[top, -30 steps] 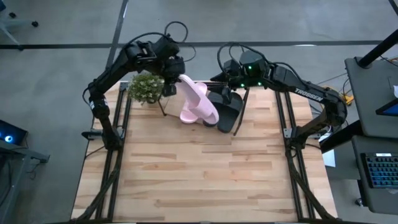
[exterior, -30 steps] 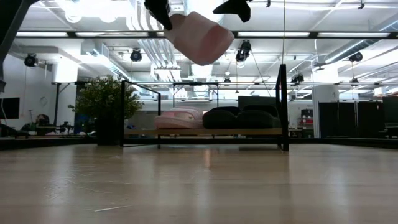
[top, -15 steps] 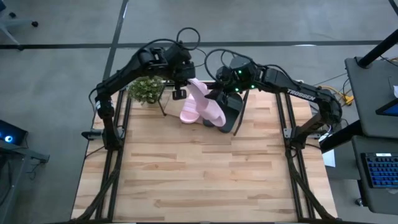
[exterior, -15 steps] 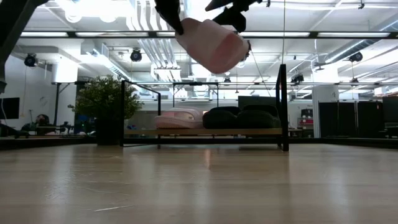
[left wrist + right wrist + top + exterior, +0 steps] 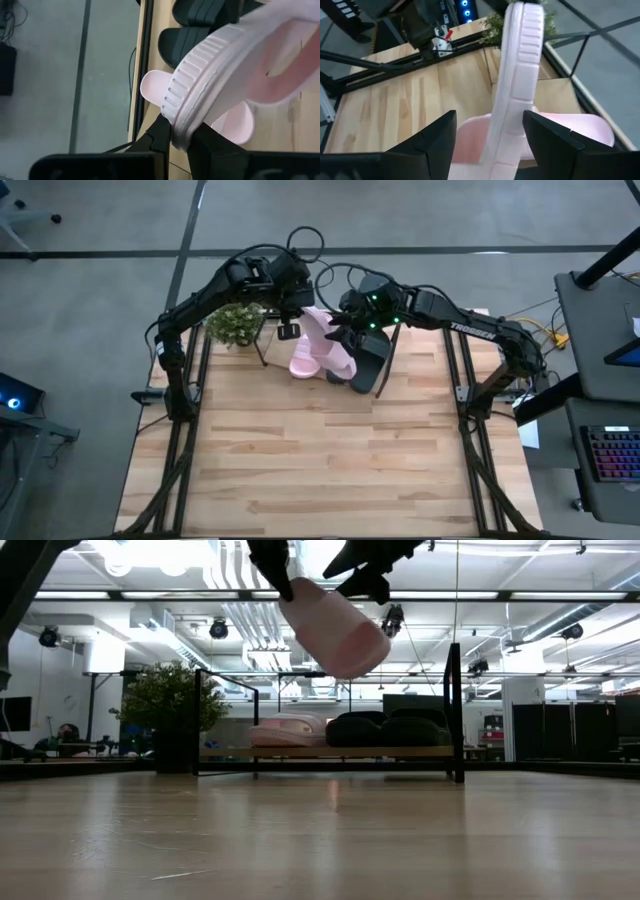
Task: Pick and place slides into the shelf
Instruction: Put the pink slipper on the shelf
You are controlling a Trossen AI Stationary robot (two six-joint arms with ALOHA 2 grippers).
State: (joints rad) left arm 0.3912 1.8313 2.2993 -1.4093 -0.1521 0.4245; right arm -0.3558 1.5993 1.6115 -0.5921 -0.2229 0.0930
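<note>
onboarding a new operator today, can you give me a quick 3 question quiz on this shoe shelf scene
1. True or false: the left gripper is shut on the raised pink sandal.
2. What already sits on the shelf? A) one pink sandal and two black sandals B) four black sandals C) nothing
3. Fill in: the right gripper has its fingers ____ on either side of the raised sandal's sole edge.

Key: 1 true. 2 A: the shelved pink sandal lies beside the black sandals. 3 open.
</note>
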